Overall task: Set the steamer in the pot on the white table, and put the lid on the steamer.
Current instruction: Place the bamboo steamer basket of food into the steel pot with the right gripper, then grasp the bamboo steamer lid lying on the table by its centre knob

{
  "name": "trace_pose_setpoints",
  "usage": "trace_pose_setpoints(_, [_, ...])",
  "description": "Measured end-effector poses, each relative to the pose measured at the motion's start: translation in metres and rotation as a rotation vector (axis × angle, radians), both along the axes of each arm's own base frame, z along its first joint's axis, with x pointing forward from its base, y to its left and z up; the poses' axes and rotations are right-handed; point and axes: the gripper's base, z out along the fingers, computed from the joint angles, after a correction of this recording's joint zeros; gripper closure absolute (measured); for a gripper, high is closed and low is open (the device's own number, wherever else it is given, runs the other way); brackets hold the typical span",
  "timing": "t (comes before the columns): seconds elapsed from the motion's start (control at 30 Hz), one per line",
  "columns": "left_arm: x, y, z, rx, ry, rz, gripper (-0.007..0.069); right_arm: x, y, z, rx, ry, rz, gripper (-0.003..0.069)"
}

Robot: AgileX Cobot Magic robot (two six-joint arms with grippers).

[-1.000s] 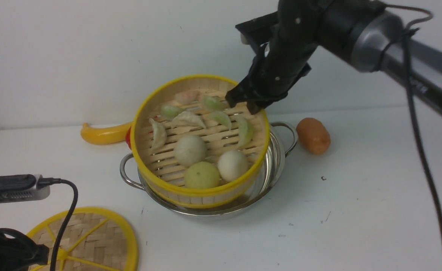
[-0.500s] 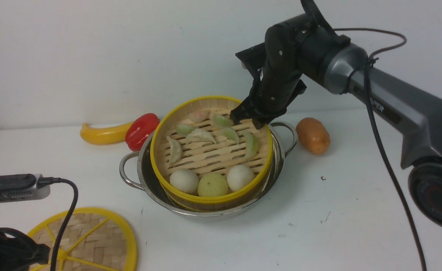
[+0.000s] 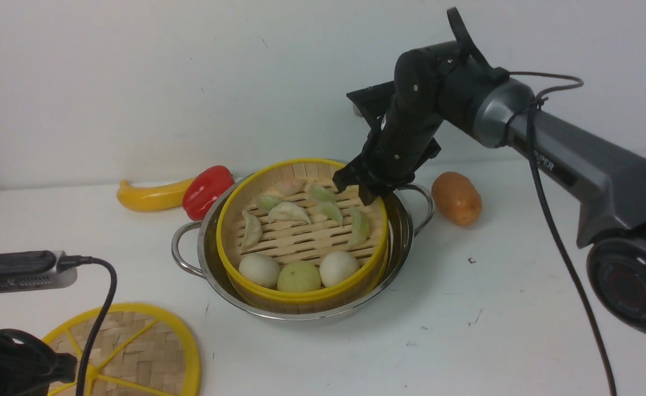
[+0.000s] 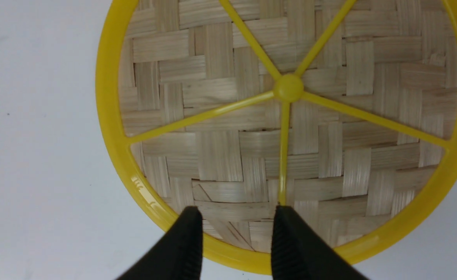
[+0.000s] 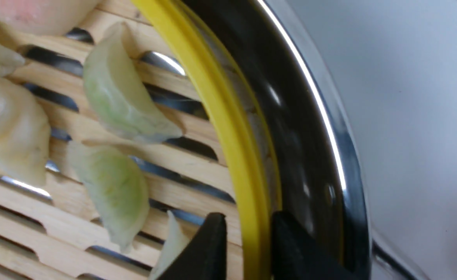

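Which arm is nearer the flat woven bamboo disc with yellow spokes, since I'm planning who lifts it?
Left. The left hand hovers over its edge; the right hand is off at the bamboo steamer's yellow rim.

The robot's right arm [image 3: 564, 148] has a grey link marked "PIPER", black joints and a dark cable [image 3: 562, 247].

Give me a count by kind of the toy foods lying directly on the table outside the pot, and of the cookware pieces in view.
Banana: 1
Red pepper: 1
Brown potato-like food: 1
Pot: 1
Steamer: 1
Lid: 1
Total: 6
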Motion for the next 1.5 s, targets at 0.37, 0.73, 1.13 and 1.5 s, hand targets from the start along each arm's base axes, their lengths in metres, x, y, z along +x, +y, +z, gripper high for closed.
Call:
trace_pose_setpoints(0.37, [0.011, -0.001, -0.003, -0.012, -0.053, -0.017, 0.0367, -0.001, -0.002, 0.017, 0.015, -0.029, 0.003, 0.0216])
trace_pose_setpoints(0.73, [0.043, 0.0, -0.038, -0.049, -0.056, -0.016, 0.0254, -0.036, -0.07, 0.191, 0.207, -0.324, -0.091, 0.0186])
trace_pose_setpoints(1.13, [0.064, 0.001, -0.071, -0.083, 0.036, -0.013, 0.0501, -0.16, -0.133, 0.342, 0.337, -0.657, -0.113, 0.0186])
trace_pose_setpoints(1.5, [0.103, 0.01, 0.053, 0.039, 0.012, -0.119, 0.051, -0.277, -0.194, 0.322, 0.138, -0.663, -0.214, 0.0186])
